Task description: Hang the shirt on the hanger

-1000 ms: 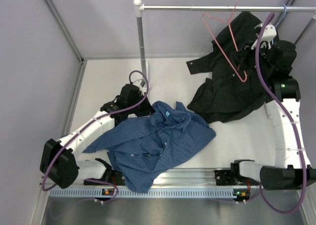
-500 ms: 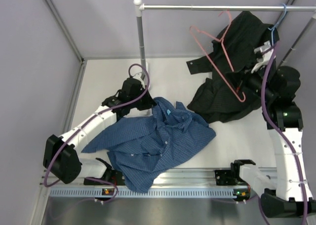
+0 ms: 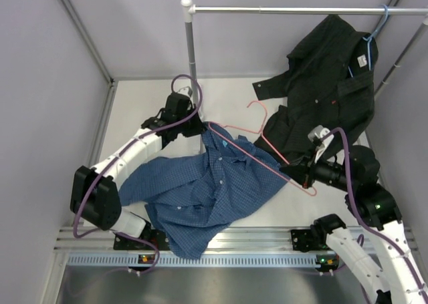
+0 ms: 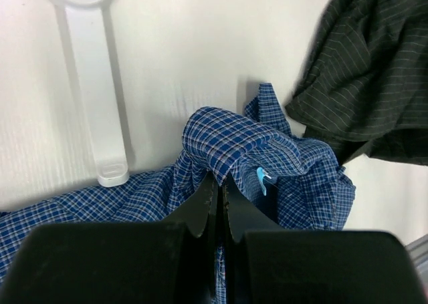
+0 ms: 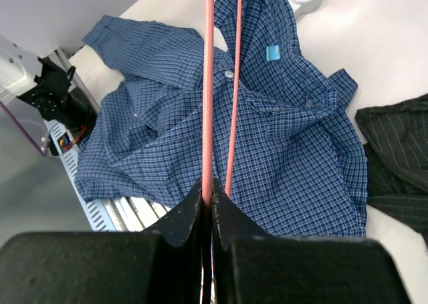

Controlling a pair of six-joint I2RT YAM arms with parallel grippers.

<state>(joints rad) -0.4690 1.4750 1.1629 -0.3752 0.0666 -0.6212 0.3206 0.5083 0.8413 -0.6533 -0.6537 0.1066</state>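
At the bottom of the overhead view, the blue checked shirt (image 3: pixel 200 197) lies crumpled on the white table (image 3: pixel 140 110). Its lowest edge spills over the metal rail (image 3: pixel 267 238) along the near side and hides part of it.

At lower right, the right gripper (image 5: pixel 207 187) is pinched tight on one wire of the pink hanger (image 5: pixel 208 83). The hanger slants up and left over the shirt. Its far end is cut off by the top of the right wrist view, and the right arm runs out of the lower right corner overhead.

Left of centre, the left gripper (image 4: pixel 219 184) is clamped on a raised fold of the shirt, beside a small light blue tag (image 4: pixel 261 180). Its dark body blocks the lower half of the left wrist view.

Bare table lies open left of the shirt and in the upper middle. The side walls stand close.

At upper right, a black shirt (image 3: pixel 321 97) hangs from the rack bar (image 3: pixel 287 11) on a light blue hanger (image 3: pixel 374 37), mostly hidden by the cloth.
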